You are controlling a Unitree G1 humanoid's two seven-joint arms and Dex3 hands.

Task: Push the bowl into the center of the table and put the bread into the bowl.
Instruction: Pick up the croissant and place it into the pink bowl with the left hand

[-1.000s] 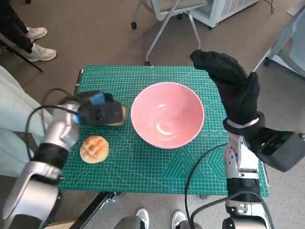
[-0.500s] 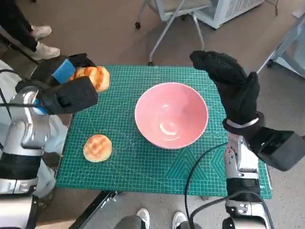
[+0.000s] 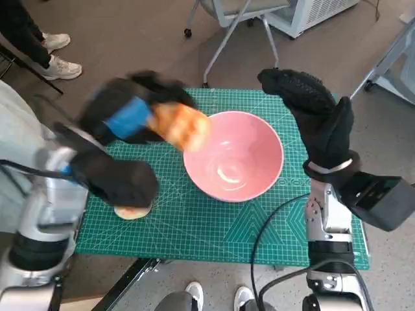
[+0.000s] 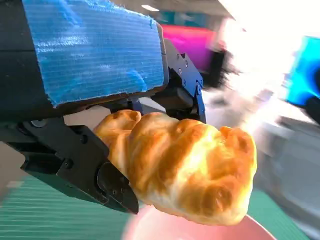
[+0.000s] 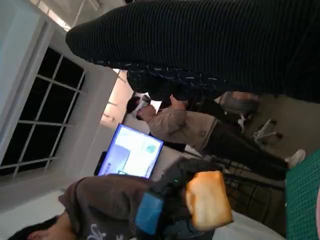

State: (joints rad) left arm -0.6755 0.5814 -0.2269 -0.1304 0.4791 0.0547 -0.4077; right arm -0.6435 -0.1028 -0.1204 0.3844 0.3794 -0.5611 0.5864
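Left robot hand (image 3: 133,120) is clamped on the bread (image 3: 181,125), fingers closed around its back half so the front sticks out free. I carry it high, just at the far-left rim of the pink bowl (image 3: 235,155), so it should drop clean once I'm over the hollow. Not over it yet, I'd say; head view is motion-blurred, so exact overlap is unclear.

Right robot hand (image 3: 318,116) holds nothing, fingers loosely curled, raised upright just beside the bowl's right side. It doesn't touch the rim. Likely parked there.

Bowl sits about mid-surface, so the push part looks done.

Second bun (image 3: 133,209) lies on the green cutting mat (image 3: 214,227), partly hidden under my left forearm, well apart from the bowl.

Room: brown floor, chair legs (image 3: 224,32) past the far edge, a person's sneakers (image 3: 61,65) top left. Right wrist view shows people and a lit monitor (image 5: 131,155).
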